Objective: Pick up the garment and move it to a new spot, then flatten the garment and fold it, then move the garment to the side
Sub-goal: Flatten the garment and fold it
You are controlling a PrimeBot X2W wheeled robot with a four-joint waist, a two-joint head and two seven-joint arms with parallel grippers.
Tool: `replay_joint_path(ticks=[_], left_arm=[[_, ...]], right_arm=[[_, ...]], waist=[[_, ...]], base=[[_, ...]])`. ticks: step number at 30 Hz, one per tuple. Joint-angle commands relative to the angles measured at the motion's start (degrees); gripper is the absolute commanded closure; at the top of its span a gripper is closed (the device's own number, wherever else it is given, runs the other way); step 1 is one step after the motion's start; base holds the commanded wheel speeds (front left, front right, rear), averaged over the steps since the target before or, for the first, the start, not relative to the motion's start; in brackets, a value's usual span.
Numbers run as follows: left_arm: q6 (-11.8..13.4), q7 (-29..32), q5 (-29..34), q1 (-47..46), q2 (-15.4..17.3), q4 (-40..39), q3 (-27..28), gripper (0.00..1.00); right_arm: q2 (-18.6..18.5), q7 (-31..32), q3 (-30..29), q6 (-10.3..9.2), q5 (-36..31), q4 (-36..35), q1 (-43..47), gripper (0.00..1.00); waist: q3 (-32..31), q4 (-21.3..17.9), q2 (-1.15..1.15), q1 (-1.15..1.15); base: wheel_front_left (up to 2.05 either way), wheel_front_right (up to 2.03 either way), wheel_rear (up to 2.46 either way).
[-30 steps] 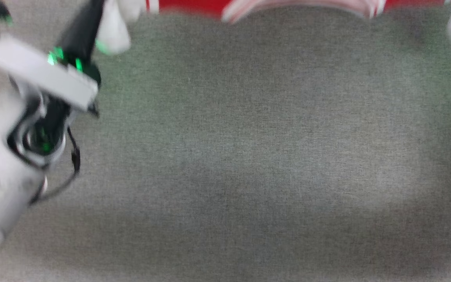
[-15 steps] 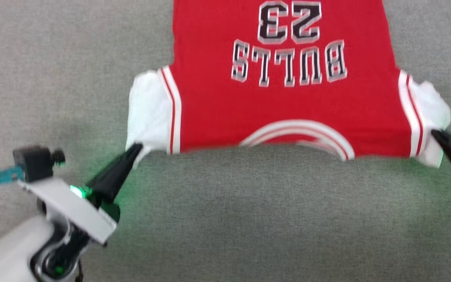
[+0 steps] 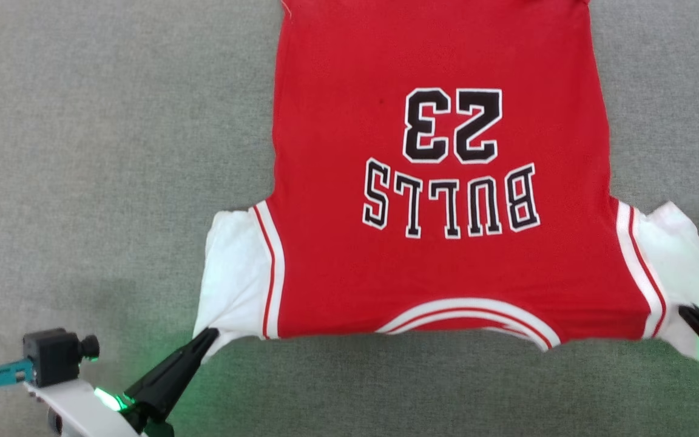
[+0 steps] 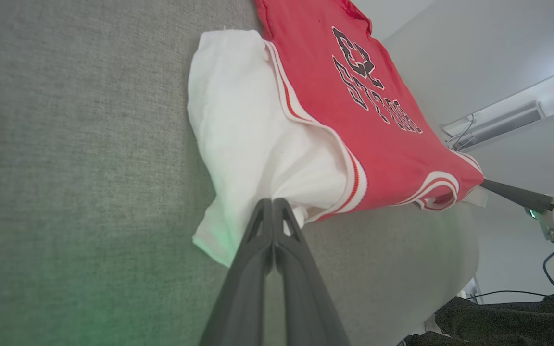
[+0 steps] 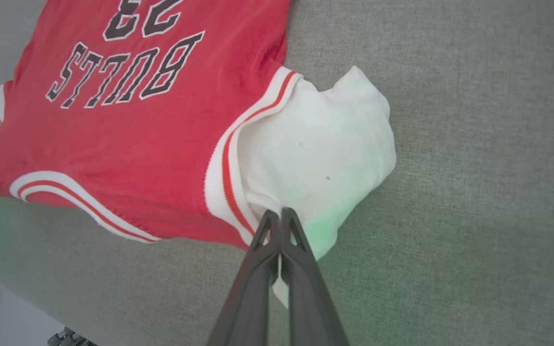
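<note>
The garment point(image 3: 446, 255) is a red jersey with white sleeves, striped trim and a black 23 over BULLS, spread flat on the grey surface with its collar toward me. My left gripper point(image 3: 209, 335) is shut on the near corner of the left white sleeve point(image 4: 248, 144). In the left wrist view the fingers point(image 4: 273, 206) pinch that sleeve's edge. My right gripper point(image 3: 684, 312) is shut on the near corner of the right white sleeve point(image 5: 315, 158), and its fingertips point(image 5: 277, 216) clamp the cloth. The jersey's hem runs off the head view's top edge.
The grey fabric-covered table point(image 3: 113, 152) spreads wide on both sides of the jersey and in front of it. Its edge point(image 4: 469, 250) shows in the left wrist view, with a pale wall behind and cables low down.
My grippers have drawn back toward me, so the jersey has come into the picture and slid down it. Both grippers still hold the sleeve corners.
</note>
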Motion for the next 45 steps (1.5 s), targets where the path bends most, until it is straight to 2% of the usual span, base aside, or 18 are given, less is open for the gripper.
replay_joint_path(ticks=[1,6,10,19,26,29,30,31,32,35,38,42,45], left_arm=[[0.6,0.0,0.5,1.4,0.5,-0.5,0.8,1.00],[1.5,0.0,1.6,4.8,0.5,-2.9,2.6,1.00],[1.8,0.8,2.5,4.1,-0.9,-1.6,1.7,1.00],[1.1,3.5,4.1,-0.1,-6.8,7.8,-0.9,1.00],[1.2,4.5,6.1,-2.4,-11.4,17.1,-3.3,1.00],[0.9,4.1,5.6,-3.0,-13.2,19.4,-3.5,1.00],[0.8,3.9,5.7,-3.2,-13.5,19.8,-3.6,1.00],[0.7,3.8,5.7,-3.4,-13.8,20.1,-3.6,1.00],[0.8,3.7,5.7,-3.6,-14.0,20.3,-3.6,1.00],[0.6,3.2,5.8,-3.9,-14.1,19.9,-3.5,1.00],[0.5,2.6,6.2,-3.8,-13.7,19.0,-3.3,1.00],[0.5,2.0,7.0,-4.0,-13.6,16.8,-2.9,1.00],[0.3,1.7,8.1,-4.9,-13.4,15.2,-2.6,1.00]], right_arm=[[-0.2,0.5,-1.0,-0.06,0.3,-1.0,1.6,1.00],[0.3,1.9,-2.5,-0.06,0.8,-4.3,4.8,1.00],[0.2,2.4,-0.7,-0.06,-0.4,-3.0,3.7,1.00],[-1.2,0.6,7.7,-0.06,-2.8,7.8,0.2,1.00],[-3.9,-4.3,12.7,-0.13,-5.8,17.4,-0.7,1.00],[-4.5,-6.9,14.2,-0.15,-6.1,19.4,-1.4,1.00],[-4.7,-8.0,14.5,-0.15,-6.4,19.3,-1.8,0.72],[-4.8,-9.0,14.5,-0.15,-6.6,19.3,-2.3,0.16],[-5.1,-9.7,14.5,-0.15,-6.7,19.0,-2.6,0.00],[-6.1,-10.5,13.8,-0.15,-6.6,16.2,-3.0,0.00],[-6.5,-9.6,12.1,-0.06,-6.4,10.7,-4.1,0.00],[-6.8,-5.2,8.8,-0.05,-4.5,4.0,-8.0,0.00],[-7.0,-1.4,7.1,-0.05,-3.9,2.4,-13.9,0.00]], waist=[[0.1,0.1,0.00,0.00],[0.5,0.0,0.00,0.00],[0.6,-0.3,0.00,0.00],[0.6,-0.4,0.00,0.00],[1.0,-0.3,0.00,0.00],[0.9,-0.4,0.00,0.00],[0.8,-0.5,0.00,0.00],[0.8,-0.5,0.00,0.00],[0.7,-0.6,0.00,0.00],[0.5,-0.6,0.00,0.00],[0.7,-0.8,0.00,0.00],[1.2,-0.5,0.00,0.00],[2.1,-0.1,0.00,0.00]], base=[[0.00,0.00,0.00],[0.00,0.00,0.00],[0.00,0.00,0.00],[0.00,0.00,0.00],[0.00,0.00,0.00],[0.00,0.00,0.00],[0.00,0.00,0.00],[0.00,0.00,0.00],[0.00,0.00,0.00],[0.00,0.00,0.00],[0.00,0.00,0.00],[0.00,0.00,0.00],[0.00,0.00,0.00]])
